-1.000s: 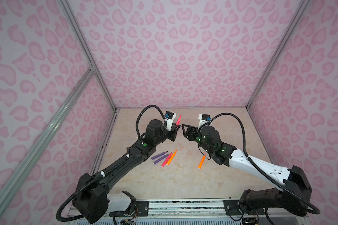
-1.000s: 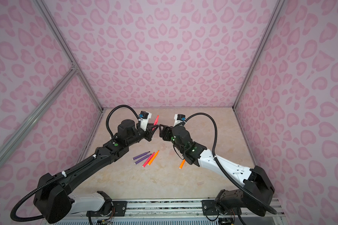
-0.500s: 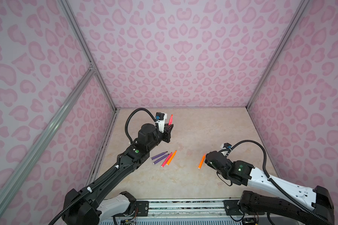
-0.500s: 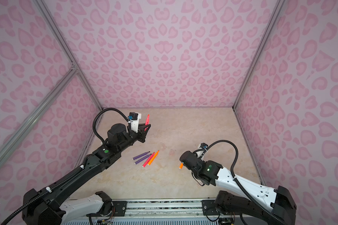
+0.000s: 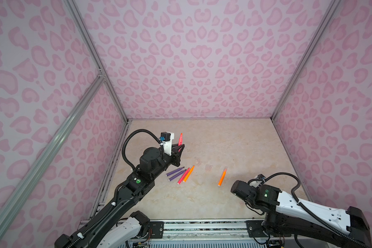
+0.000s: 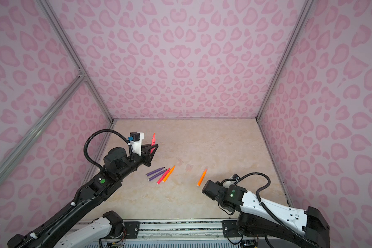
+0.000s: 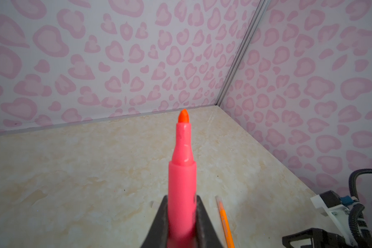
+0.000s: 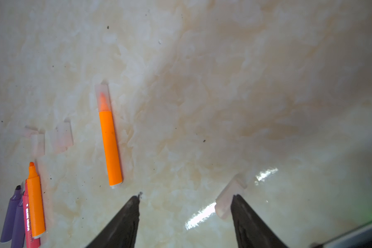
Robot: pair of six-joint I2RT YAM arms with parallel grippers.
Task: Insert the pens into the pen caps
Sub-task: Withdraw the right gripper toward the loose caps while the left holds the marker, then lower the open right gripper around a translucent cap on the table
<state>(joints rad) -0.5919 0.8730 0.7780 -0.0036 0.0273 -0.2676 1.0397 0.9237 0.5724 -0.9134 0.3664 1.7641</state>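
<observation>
On your desk (image 5: 234,146) four pens (image 5: 180,174) lie side by side left of the middle. Behind and above them the left gripper (image 5: 180,148) holds a fifth pen (image 5: 180,138) off the desk, tip up. Right of the four, apart from them, a sixth pen (image 5: 222,177) lies alone with its tip in a cap (image 8: 103,96). Loose caps (image 8: 62,137) lie between those two groups, slightly farther back. At the front right another cap (image 8: 228,197) lies on the desk below the open fingers (image 8: 245,219) of the right gripper (image 8: 186,196), not touching them

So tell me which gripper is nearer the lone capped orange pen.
Right. The right gripper hovers open just short of the orange pen at its butt end; the left gripper is raised farther off, gripping a pink pen.
</observation>
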